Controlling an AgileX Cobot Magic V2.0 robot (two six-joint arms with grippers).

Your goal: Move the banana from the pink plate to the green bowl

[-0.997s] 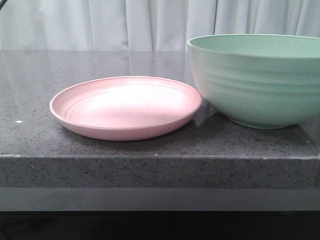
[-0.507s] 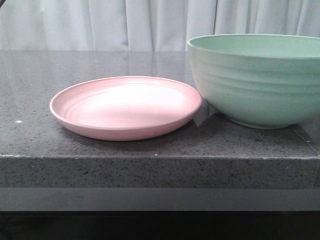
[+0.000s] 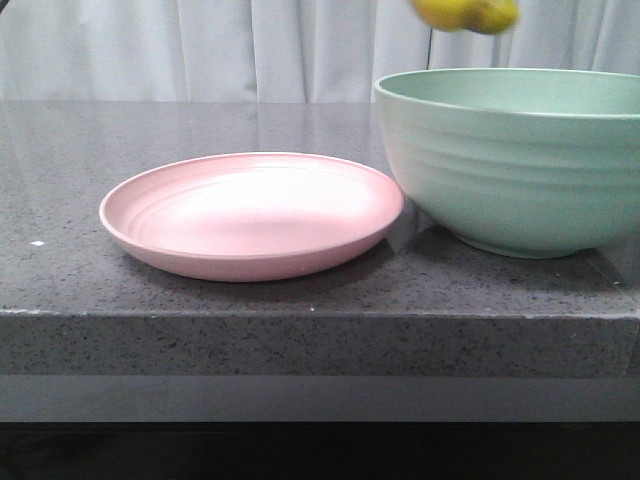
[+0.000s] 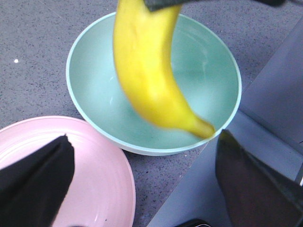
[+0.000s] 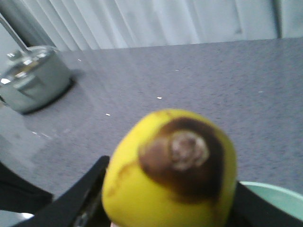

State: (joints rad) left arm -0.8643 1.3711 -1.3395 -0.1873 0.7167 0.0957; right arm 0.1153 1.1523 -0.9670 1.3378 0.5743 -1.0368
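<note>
The yellow banana (image 3: 467, 14) hangs above the green bowl (image 3: 510, 170), at the top edge of the front view. In the left wrist view the banana (image 4: 147, 71) points down over the bowl's hollow (image 4: 94, 85), clamped at its upper end by my right gripper (image 4: 163, 4). In the right wrist view my right gripper (image 5: 168, 203) is shut on the banana (image 5: 156, 198), whose dark tip faces the camera. My left gripper (image 4: 144, 137) is open and empty, above the gap between bowl and pink plate (image 4: 94, 189). The pink plate (image 3: 250, 268) holds nothing.
The plate and bowl stand almost touching near the grey stone counter's front edge (image 3: 320, 315). A metal pot (image 5: 33, 78) stands farther off on the counter. White curtains (image 3: 250, 50) hang behind.
The banana has come into the front view at the top, above the green bowl. The plate and bowl have not moved.
</note>
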